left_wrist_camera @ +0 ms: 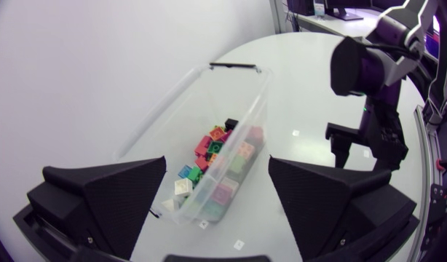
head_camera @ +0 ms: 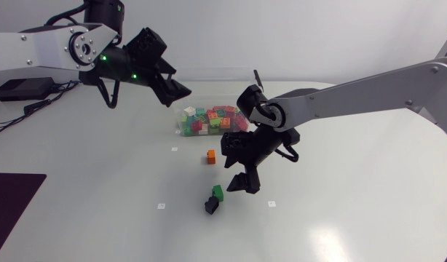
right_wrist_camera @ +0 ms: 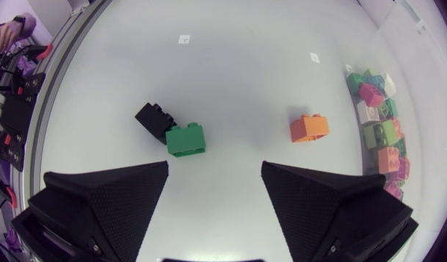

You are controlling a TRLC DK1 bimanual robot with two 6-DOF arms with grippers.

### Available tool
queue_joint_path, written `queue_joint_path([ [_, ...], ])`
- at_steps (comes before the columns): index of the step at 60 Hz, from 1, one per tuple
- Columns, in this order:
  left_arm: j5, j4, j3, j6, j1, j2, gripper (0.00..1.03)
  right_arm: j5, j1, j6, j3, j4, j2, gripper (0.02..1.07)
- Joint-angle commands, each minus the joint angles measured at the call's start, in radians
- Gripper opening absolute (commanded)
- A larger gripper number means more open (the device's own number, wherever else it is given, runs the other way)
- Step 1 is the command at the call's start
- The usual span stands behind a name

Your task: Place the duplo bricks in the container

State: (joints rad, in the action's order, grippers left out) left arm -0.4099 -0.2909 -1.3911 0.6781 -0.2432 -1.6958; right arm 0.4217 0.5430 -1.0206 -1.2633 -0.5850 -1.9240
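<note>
A clear plastic container [head_camera: 181,125] holding several coloured duplo bricks stands at the table's back middle. My left gripper [head_camera: 178,90] hangs open and empty above its left end; in the left wrist view the left gripper [left_wrist_camera: 216,200] looks down into the container [left_wrist_camera: 165,109]. Three bricks lie loose on the table: orange [head_camera: 211,156], green [head_camera: 218,192] and black [head_camera: 211,206], the last two touching. My right gripper [head_camera: 239,180] hovers open just right of the green brick. In its wrist view the right gripper [right_wrist_camera: 215,193] has the green brick [right_wrist_camera: 185,140] and black brick [right_wrist_camera: 153,120] ahead, and the orange brick [right_wrist_camera: 309,127] nearer the container [right_wrist_camera: 380,135].
A dark mat [head_camera: 12,207] covers the front left corner. A black box [head_camera: 20,89] with cables sits at the back left. Small white markers [head_camera: 161,206] dot the tabletop. My right arm's gripper [left_wrist_camera: 365,142] shows beyond the container in the left wrist view.
</note>
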Motion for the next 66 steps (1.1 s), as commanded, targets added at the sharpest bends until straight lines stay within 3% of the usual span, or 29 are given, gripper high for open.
queue_joint_path([
  [1,0.000,-0.017,0.084,0.060,-0.005,0.045,0.98,-0.004,0.015,-0.041,-0.038,-0.038,-0.050,0.91],
  [22,-0.003,-0.044,0.316,0.166,0.001,0.153,0.98,-0.021,0.049,-0.053,-0.071,-0.078,-0.079,0.87],
  [45,-0.012,-0.057,0.448,0.222,0.005,0.200,0.98,-0.054,0.104,-0.053,-0.062,-0.087,-0.102,0.79],
  [66,-0.013,-0.056,0.501,0.245,-0.013,0.206,0.98,-0.057,0.103,-0.065,-0.059,-0.098,-0.109,0.49],
])
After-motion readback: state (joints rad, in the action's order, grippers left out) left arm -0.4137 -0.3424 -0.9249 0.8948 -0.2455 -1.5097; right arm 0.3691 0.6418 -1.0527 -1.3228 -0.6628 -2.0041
